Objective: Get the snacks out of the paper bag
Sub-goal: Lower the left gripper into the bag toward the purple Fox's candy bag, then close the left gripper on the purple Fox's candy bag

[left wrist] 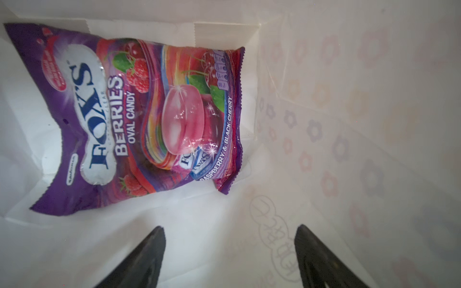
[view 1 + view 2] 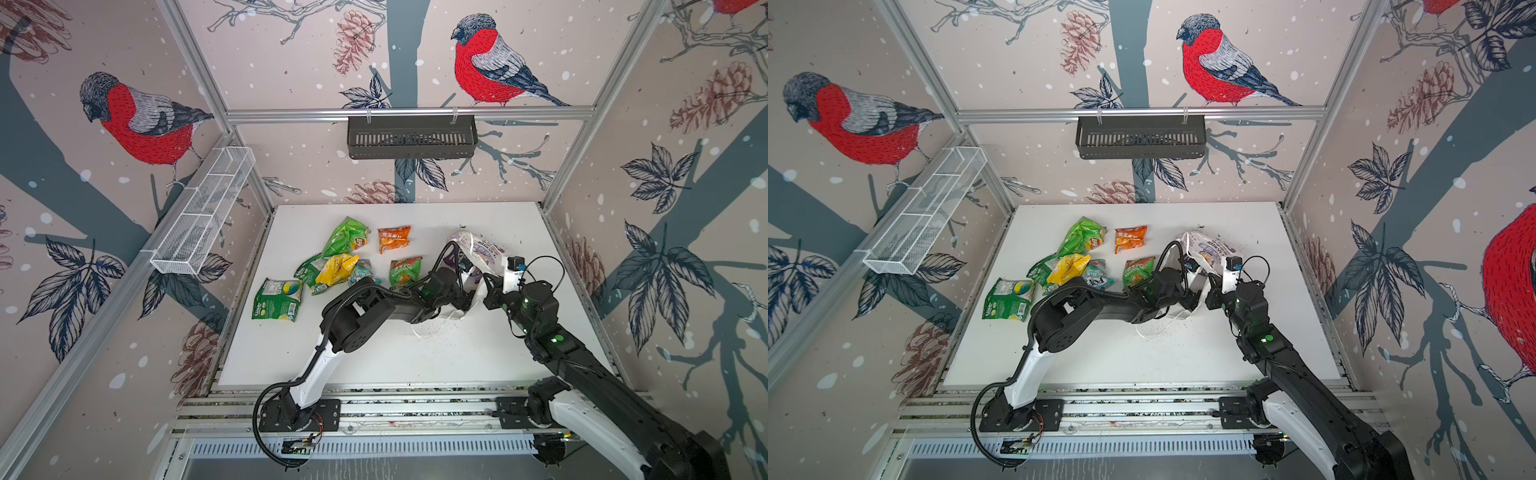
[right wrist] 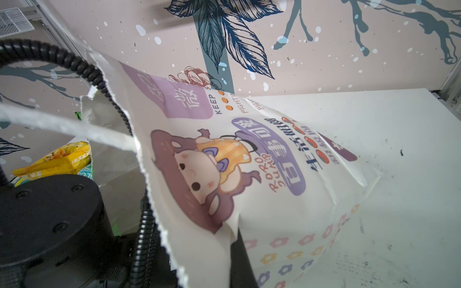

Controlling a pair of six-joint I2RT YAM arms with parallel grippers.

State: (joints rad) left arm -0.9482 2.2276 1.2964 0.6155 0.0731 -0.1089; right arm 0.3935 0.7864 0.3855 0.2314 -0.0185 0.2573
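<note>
The white paper bag (image 2: pixel 478 249) (image 2: pixel 1209 246) lies on its side at the table's right, its mouth facing the arms. My right gripper (image 3: pixel 235 245) is shut on the bag's rim and holds the mouth up. My left gripper (image 1: pixel 230 226) is inside the bag, open, with nothing between its fingers. A purple candy packet (image 1: pixel 139 119) lies on the bag's inner wall just ahead of the fingertips, untouched. Several snacks lie on the table left of the bag: green (image 2: pixel 347 237), orange (image 2: pixel 394 238), yellow (image 2: pixel 336 268), teal (image 2: pixel 362 271) and a further green one (image 2: pixel 277 299).
A black basket (image 2: pixel 411 135) hangs on the back rail. A white wire basket (image 2: pixel 203 212) is fixed to the left wall. A white cord handle (image 2: pixel 432 328) of the bag trails on the white table (image 2: pixel 415 357) under my left arm.
</note>
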